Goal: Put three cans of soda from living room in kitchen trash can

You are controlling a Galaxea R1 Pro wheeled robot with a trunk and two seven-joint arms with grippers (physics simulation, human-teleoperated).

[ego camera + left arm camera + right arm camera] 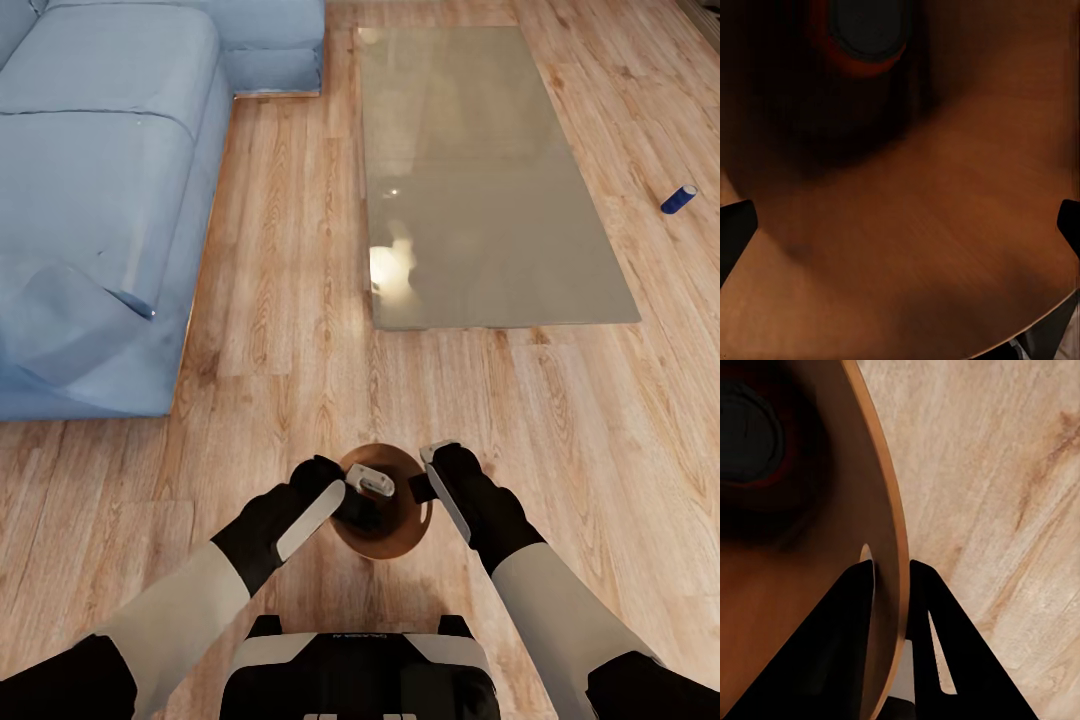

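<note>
The tash can (398, 532), copper-brown inside, sits low in front of me over the plank floor. My right gripper (428, 478) is shut on its rim, one finger inside and one outside the wall (817, 585), right by the handle hole (866, 553). My left gripper (366, 488) reaches into the bin and is open, its fingertips (735, 229) spread wide with nothing between them. An orange can of soda (866, 30) stands upright at the bin's bottom, seen from above as a dark top with an orange ring (746, 431). A dark blue can of soda (678, 199) lies on the floor far right.
A blue sofa (100, 180) takes up the left side. The glass-topped low table (480, 180) stands ahead, between the bin and the blue can's side of the room. Light wood floor (280, 330) runs between sofa and table. My base (360, 670) is at the bottom.
</note>
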